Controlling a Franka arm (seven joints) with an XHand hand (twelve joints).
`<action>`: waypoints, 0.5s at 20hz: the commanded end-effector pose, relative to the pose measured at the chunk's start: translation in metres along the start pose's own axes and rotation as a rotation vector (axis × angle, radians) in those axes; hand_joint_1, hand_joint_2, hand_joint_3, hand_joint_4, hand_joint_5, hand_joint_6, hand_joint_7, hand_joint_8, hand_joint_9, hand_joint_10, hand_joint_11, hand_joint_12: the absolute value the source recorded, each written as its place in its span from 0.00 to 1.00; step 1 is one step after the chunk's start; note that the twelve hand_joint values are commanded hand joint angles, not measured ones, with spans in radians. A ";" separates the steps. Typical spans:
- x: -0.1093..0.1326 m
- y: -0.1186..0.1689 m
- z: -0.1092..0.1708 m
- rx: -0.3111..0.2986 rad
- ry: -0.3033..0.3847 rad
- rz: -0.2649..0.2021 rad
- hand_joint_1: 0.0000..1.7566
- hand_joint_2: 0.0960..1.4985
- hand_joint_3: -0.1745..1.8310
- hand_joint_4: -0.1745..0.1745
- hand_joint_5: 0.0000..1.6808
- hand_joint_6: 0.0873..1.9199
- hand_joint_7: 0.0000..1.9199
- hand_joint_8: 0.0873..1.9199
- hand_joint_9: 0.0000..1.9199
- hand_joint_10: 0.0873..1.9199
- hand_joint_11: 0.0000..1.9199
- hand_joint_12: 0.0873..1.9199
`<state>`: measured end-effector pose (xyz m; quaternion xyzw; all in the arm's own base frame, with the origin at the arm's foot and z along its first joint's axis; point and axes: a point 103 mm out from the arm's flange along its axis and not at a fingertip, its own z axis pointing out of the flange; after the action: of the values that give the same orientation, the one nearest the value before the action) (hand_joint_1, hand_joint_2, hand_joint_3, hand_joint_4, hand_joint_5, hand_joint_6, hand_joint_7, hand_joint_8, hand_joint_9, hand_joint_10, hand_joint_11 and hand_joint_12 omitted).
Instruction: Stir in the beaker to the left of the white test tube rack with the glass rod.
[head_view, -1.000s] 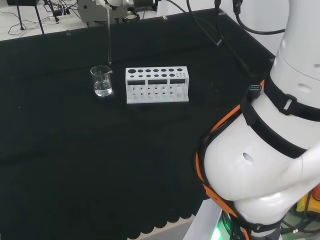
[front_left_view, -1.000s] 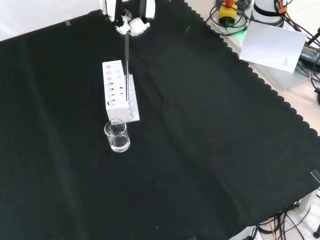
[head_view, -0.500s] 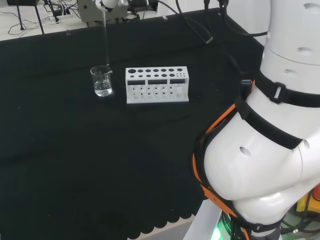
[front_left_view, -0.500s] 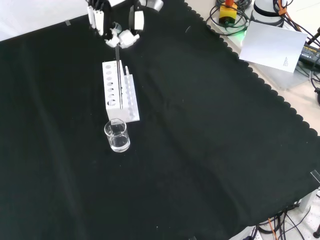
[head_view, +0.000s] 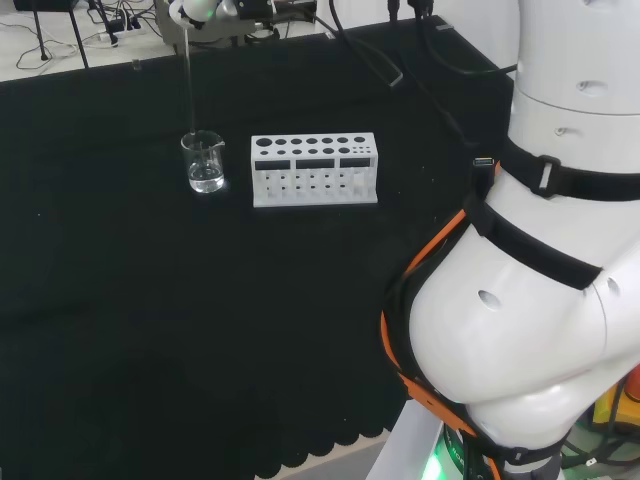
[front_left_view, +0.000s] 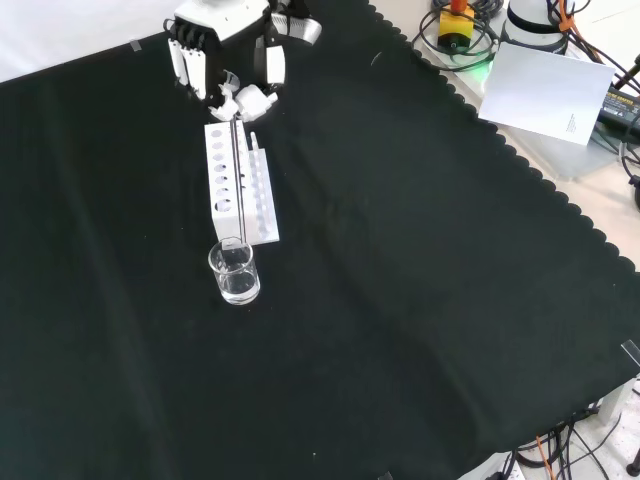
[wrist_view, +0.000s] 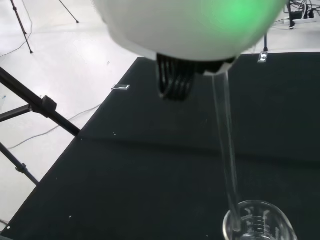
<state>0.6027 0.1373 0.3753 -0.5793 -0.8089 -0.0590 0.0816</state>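
A small clear beaker (head_view: 204, 162) with some clear liquid stands on the black cloth, left of the white test tube rack (head_view: 314, 168) in the head view. In the front view the beaker (front_left_view: 234, 271) stands just in front of the rack (front_left_view: 238, 182). The hand (front_left_view: 225, 62) hangs high above the beaker, its fingers curled on the top of a thin glass rod (front_left_view: 239, 175). The rod (head_view: 188, 80) points nearly straight down. In the wrist view the rod (wrist_view: 226, 145) reaches down to the rim of the beaker (wrist_view: 260, 225); I cannot tell whether its tip touches the liquid.
The arm's big white links (head_view: 520, 300) stand at the head view's right. A white sheet (front_left_view: 545, 92) and cables lie off the cloth's scalloped edge at the front view's upper right. Black tripod legs (wrist_view: 30, 107) stand on the floor beyond the bench.
The hand has carried the rod left in the head view and nearer in the front view. The beaker and rack have not moved.
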 end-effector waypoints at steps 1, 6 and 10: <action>0.000 0.005 0.005 0.008 0.006 -0.013 0.76 0.22 0.64 0.00 0.73 0.39 0.73 0.43 0.92 0.31 0.72 0.48; -0.006 0.009 0.008 0.020 0.013 -0.010 0.76 0.22 0.64 0.00 0.73 0.39 0.73 0.43 0.92 0.31 0.72 0.48; -0.011 0.012 0.011 0.017 0.013 -0.010 0.76 0.22 0.64 0.00 0.73 0.39 0.73 0.43 0.92 0.31 0.72 0.48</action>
<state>0.6122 0.1373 0.3679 -0.5740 -0.8120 -0.0572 0.0891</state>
